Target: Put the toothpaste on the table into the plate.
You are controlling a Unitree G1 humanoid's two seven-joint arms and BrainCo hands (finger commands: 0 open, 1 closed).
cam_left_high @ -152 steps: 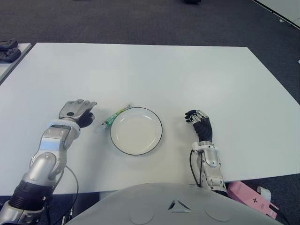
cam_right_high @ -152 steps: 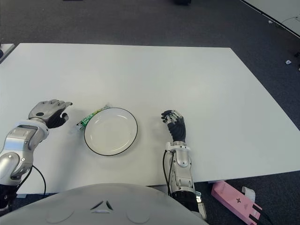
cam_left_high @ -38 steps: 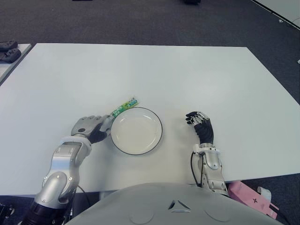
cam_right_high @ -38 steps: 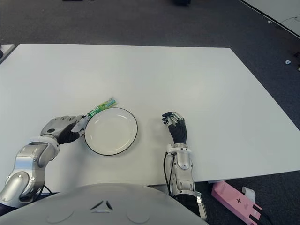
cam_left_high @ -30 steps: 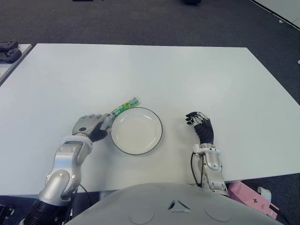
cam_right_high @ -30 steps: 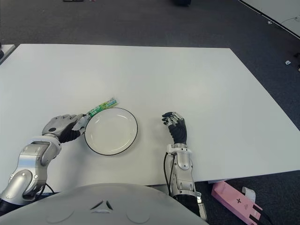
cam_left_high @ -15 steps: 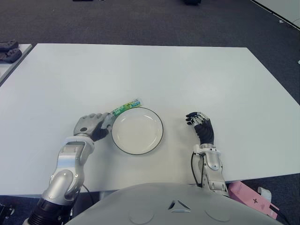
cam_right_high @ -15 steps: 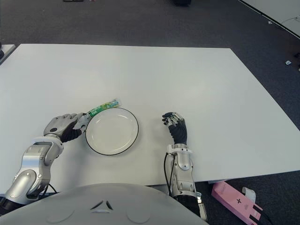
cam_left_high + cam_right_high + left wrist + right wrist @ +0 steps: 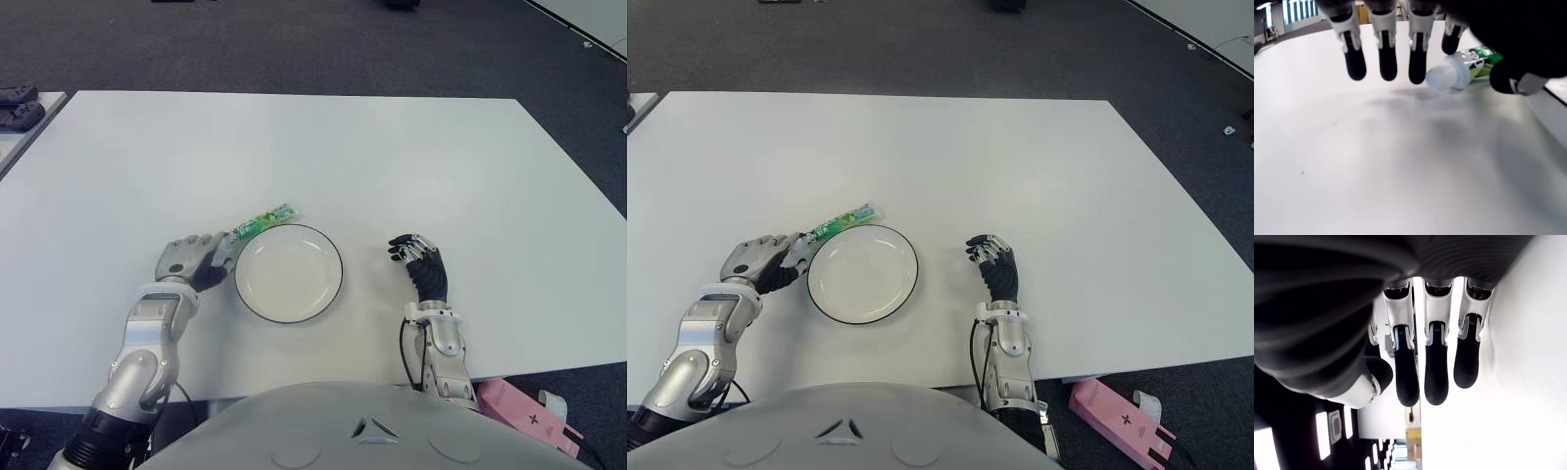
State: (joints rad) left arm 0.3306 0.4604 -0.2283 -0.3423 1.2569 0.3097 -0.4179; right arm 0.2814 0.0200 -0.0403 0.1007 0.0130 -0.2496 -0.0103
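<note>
**One tube, not yet in the plate**

Four fingers (image 9: 1378, 58) of the left hand (image 9: 191, 262) hang down over the cap end of the toothpaste (image 9: 261, 222), with the thumb on the other side of it. In the left wrist view the cap sits right at the fingertips, but the digits are spread and not closed round the tube — I read the hand as open, poised at the cap and gripping nothing. The green tube lies flat on the table (image 9: 411, 157), slanting away from the hand, its far end just beyond the upper-left rim of the plate (image 9: 336, 266). Whether tube and rim touch cannot be told. The plate holds nothing.

The right hand (image 9: 994, 262) shows to the right of the plate, well apart from it, fingers loosely curled and holding nothing.

Risk from here lies in the grasp. The cap is small and round, and the tube is thin and soft, so a pinch at that end could let the body droop, swing or slip out — or simply shove the tube along the smooth top. Closing low beside the plate could also knock its rim and slide it.

Beyond the plain white table is dark carpet. A pink box (image 9: 1117, 419) lies on the floor at the near right, and dark objects (image 9: 18, 106) sit on a neighbouring surface at far left.
</note>
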